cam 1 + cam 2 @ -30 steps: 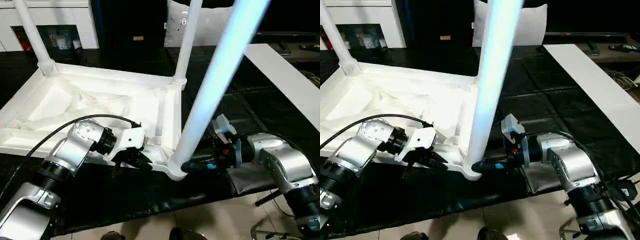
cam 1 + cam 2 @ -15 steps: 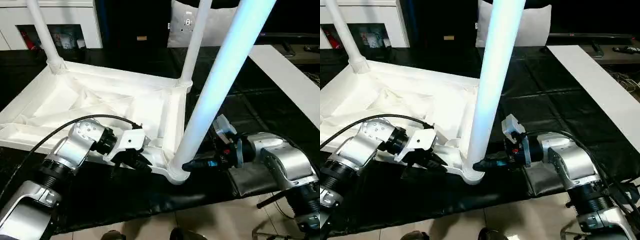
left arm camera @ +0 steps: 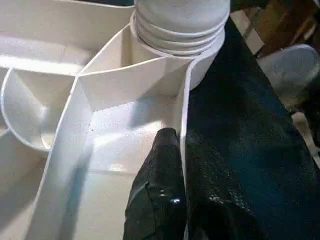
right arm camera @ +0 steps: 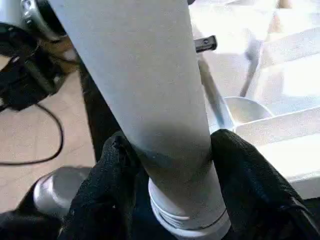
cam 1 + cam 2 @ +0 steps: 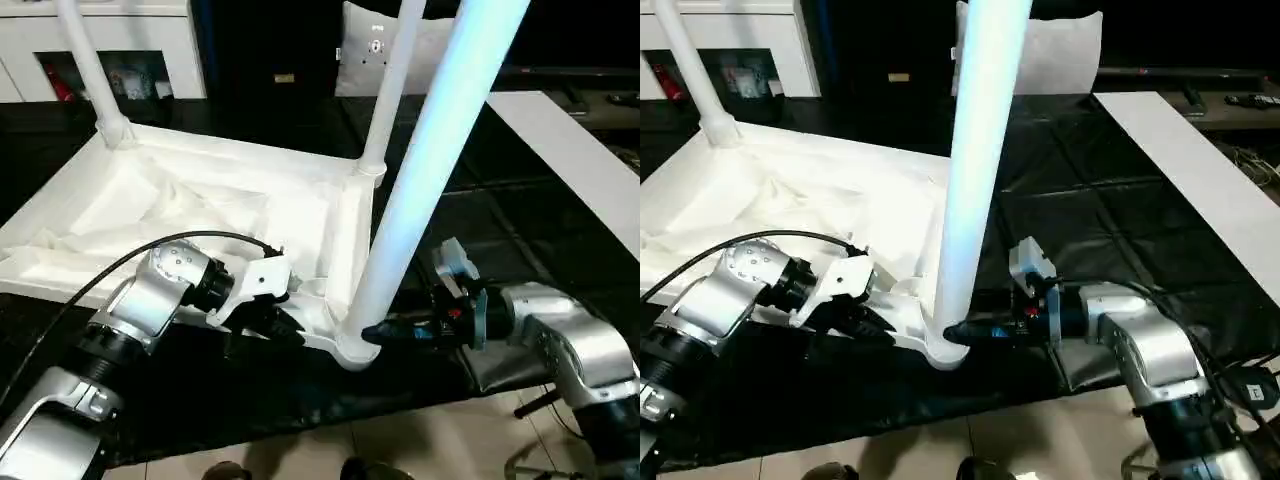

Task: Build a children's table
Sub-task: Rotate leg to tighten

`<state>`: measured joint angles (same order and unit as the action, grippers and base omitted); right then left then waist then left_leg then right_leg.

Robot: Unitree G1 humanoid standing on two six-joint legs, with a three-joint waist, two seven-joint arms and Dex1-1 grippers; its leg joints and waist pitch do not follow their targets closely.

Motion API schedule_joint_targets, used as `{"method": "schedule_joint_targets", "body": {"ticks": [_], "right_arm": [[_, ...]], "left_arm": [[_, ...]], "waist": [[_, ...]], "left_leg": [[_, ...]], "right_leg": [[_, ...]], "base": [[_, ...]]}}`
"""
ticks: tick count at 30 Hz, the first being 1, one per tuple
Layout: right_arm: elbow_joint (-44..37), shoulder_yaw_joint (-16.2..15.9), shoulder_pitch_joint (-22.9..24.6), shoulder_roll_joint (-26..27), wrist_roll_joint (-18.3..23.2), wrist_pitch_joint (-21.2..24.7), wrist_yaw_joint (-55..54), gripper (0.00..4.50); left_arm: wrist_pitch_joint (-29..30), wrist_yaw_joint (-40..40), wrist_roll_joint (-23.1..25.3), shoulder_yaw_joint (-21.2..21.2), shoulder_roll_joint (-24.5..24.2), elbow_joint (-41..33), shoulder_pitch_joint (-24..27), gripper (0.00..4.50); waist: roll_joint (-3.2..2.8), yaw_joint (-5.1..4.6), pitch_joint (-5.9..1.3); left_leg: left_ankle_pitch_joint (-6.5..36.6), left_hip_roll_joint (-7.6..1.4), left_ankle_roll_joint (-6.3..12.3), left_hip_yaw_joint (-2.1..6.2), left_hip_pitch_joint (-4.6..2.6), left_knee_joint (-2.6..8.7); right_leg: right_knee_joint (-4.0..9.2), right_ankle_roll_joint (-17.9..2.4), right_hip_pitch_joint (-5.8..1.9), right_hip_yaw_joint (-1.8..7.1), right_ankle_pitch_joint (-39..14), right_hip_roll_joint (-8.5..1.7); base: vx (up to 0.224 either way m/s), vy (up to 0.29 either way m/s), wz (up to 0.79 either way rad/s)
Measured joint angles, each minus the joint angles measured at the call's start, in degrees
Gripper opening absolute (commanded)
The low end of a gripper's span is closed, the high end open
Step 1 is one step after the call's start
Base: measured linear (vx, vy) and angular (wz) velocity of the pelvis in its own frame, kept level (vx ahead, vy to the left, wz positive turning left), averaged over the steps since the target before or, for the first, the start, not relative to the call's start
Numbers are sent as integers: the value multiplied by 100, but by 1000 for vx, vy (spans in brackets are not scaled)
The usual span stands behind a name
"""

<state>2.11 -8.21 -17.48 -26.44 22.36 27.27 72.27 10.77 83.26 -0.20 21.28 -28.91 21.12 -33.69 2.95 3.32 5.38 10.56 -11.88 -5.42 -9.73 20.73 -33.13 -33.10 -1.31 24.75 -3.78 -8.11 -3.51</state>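
Right gripper [image 4: 167,165]: fingers clamped on both sides of the near leg [image 5: 420,170], just above its socket.
Left gripper [image 3: 180,165]: pinched shut on the tabletop's [image 5: 190,200] near rim, beside that corner.
Tabletop: upside down on black mat [image 5: 470,220], three legs standing in corner sockets.

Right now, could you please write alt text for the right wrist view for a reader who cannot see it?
The right gripper clasps a white table leg just above its threaded base, one black finger on each side. Behind it lies the ribbed underside of the white table top.
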Motion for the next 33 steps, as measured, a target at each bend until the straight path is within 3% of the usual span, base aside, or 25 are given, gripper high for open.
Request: {"method": "schedule_joint_targets", "body": {"ticks": [3, 6, 10, 13, 15, 16, 21, 22, 25, 33], "right_arm": [[-24, 170, 107, 261, -137, -86, -605, 198], [0, 363, 118, 662, -416, -160, -1496, 196], [128, 796, 73, 1740, -726, -145, -3255, 190], [369, 1008, -184, 2467, -922, -198, -4560, 189], [474, 1010, -302, 2634, -1028, -258, -4999, 189], [536, 989, -360, 2721, -1144, -354, -5189, 224], [738, 991, -438, 2921, -1290, -685, -5461, 269], [738, 992, -438, 2923, -1300, -717, -5460, 294], [741, 991, -438, 2915, -1300, -790, -5402, 305], [541, 868, -205, 2133, -1003, -770, -4304, 386]], "left_arm": [[388, -432, 91, -83, 125, -67, 2, 0], [909, -1000, 220, -244, 367, -148, 3, 0], [1756, -2062, 334, -528, 924, -262, -10, 0], [2157, -2866, 486, -680, 1377, -282, -76, 0], [2271, -3176, 523, -701, 1534, -280, -110, 0], [2302, -3308, 545, -725, 1599, -270, -134, 0], [2310, -3472, 567, -729, 1665, -257, -190, 0], [2310, -3472, 567, -723, 1664, -271, -191, 0], [2303, -3466, 567, -701, 1654, -345, -191, 0], [1947, -3095, 501, -549, 1393, -391, -170, 0]], "waist": [[4, -53, 1], [13, -183, 8], [9, -385, 22], [-1, -505, 31], [-3, -551, 32], [-6, -571, 34], [-8, -569, 35], [-8, -549, 35], [-8, -476, 35], [-10, -367, 36]], "left_leg": [[-1, 0, -1, 3, -25, 0], [-1, 2, -1, 11, -48, 0], [-1, 1, -1, 41, -44, 8], [-1, 3, 0, 68, 3, 1], [-1, 3, 0, 77, -5, 12], [-1, 5, 1, 76, 4, 15], [-4, 14, 9, 59, 28, 18], [-3, 13, 10, 44, 29, 18], [-1, 10, 9, 11, 29, 37], [-6, 0, 12, -4, 28, 79]], "right_leg": [[3, 3, -21, 2, -2, 1], [14, 11, -36, 1, -7, 0], [85, 13, -36, -31, -8, 4], [147, 13, -28, -59, -8, 3], [193, 12, -28, -71, -7, 4], [201, 11, -26, -69, -7, 4], [182, -16, -3, -30, 33, 7], [176, -22, 2, -20, 68, 6], [160, -21, 22, -17, 122, 7], [99, -37, 58, -20, 105, 19]], "base": [[0, 0, 0], [0, 0, 0], [0, 0, 0], [0, 0, 0], [0, 0, 0], [0, 0, 0], [0, 0, 0], [0, 0, 0], [0, 0, 0], [0, 0, 0]]}}
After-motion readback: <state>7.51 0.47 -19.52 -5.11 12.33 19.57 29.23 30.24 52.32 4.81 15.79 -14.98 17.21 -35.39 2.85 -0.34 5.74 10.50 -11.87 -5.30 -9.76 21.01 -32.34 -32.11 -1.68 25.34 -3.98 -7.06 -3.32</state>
